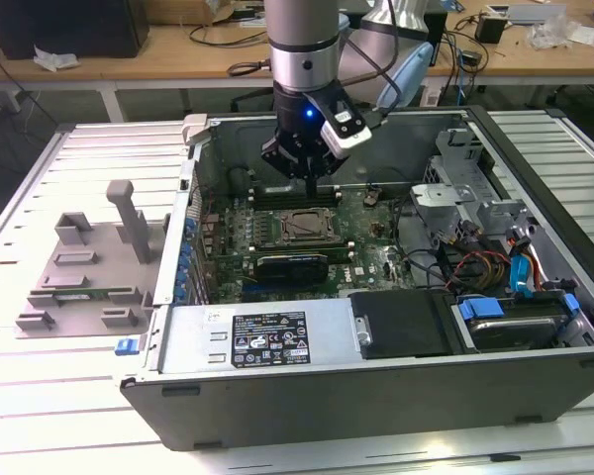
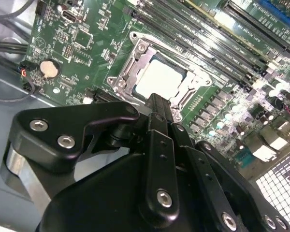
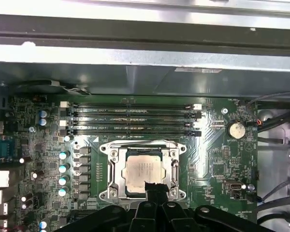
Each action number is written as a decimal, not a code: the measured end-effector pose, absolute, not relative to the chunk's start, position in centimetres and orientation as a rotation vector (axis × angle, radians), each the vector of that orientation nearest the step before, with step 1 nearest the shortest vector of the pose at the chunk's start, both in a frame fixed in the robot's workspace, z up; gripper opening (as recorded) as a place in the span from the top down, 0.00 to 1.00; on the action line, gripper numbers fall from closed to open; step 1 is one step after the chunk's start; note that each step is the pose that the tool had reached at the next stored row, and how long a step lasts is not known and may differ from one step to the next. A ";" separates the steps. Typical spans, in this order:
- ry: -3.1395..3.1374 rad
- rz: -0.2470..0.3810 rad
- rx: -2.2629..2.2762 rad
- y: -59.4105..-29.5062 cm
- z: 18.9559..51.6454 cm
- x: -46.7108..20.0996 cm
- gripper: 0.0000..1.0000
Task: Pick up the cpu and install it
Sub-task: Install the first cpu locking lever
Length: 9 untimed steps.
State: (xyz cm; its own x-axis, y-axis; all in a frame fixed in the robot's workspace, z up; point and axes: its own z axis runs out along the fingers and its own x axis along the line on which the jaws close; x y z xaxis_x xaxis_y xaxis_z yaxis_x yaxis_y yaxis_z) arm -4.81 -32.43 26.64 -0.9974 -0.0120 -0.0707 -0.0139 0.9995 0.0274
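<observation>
CPU (image 3: 142, 172): seated in the metal-framed socket (image 3: 112, 169) on the motherboard (image 3: 215, 159). Gripper (image 3: 154, 189): just above CPU's edge, fingers pressed together, holding nothing.

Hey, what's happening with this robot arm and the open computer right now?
A robot arm's gripper hangs inside an open computer case, just above the motherboard. The cpu already lies in its metal-framed socket, silvery top up, as both wrist views show. The gripper holds nothing; its fingers are closed together over the socket's edge. A grey plastic fixture sits on the table beside the case.
</observation>
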 end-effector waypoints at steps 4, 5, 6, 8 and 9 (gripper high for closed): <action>3.071 0.043 -0.018 -32.9 26.6 -4.8 0.89; 3.071 0.043 -0.018 -32.9 26.6 -4.8 0.89; 3.071 0.043 -0.019 -32.9 26.6 -4.8 0.89; 3.071 0.043 -0.019 -32.9 26.6 -4.8 0.89; 3.071 0.043 -0.019 -33.0 26.6 -4.8 0.89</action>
State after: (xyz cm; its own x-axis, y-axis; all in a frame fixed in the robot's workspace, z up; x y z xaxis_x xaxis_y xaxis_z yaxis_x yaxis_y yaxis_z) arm -4.82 -32.98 26.64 -0.9974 -0.0111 -0.0707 -0.0131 0.9995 0.0275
